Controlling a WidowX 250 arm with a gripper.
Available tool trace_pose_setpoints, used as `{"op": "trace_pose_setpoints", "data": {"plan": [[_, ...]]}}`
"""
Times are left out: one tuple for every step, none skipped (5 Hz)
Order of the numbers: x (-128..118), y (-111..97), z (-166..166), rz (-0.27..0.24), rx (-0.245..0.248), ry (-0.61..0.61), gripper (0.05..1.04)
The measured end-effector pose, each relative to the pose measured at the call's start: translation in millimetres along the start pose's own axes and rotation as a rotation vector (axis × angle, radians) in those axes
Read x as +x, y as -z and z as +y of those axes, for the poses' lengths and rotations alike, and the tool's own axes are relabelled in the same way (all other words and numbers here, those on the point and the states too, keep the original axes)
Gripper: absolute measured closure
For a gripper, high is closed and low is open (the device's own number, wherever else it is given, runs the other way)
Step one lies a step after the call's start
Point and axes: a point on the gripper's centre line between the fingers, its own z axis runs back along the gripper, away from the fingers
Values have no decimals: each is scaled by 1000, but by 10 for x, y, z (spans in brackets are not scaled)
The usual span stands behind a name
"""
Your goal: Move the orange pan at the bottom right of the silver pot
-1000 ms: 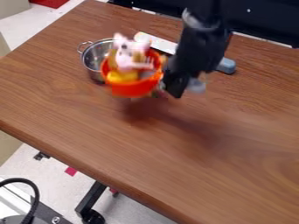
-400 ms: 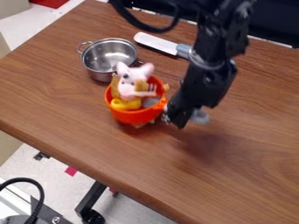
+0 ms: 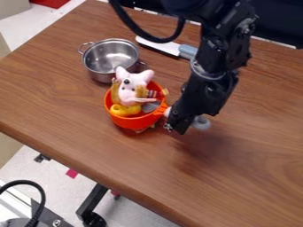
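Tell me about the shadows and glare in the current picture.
Camera view: a soft-edged shadow darkens the table below the arm; camera view: pale reflections show inside the silver pot.

The robot arm (image 3: 223,51) has a black finish, with soft grey highlights along its edges. At the upper end is 1 rounded black housing (image 3: 192,6). 1 thick, smooth black cable (image 3: 142,32) forms a wide U-shaped loop beside it. The arm section below is bulky and angular, with stepped, block-like contours. Small pale screw heads (image 3: 246,31) dot the joint. 1 curved, silvery-grey band (image 3: 204,74) crosses the wrist section. The pincer (image 3: 171,125) is black and angular, with small bright metallic specks near its tip. 1 rounded, pale grey part (image 3: 202,123) is located at its side; its exact form is unclear.
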Motion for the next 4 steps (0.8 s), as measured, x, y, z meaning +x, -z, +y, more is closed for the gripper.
{"op": "trace_pose_setpoints", "data": {"plan": [[-20, 32, -18, 6, 2, -23, 395], [-50, -12, -44, -6, 19, -59, 128], [-101, -61, -77, -32, 2, -82, 84], [-188, -157, -84, -60, -4, -82, 84]]}}
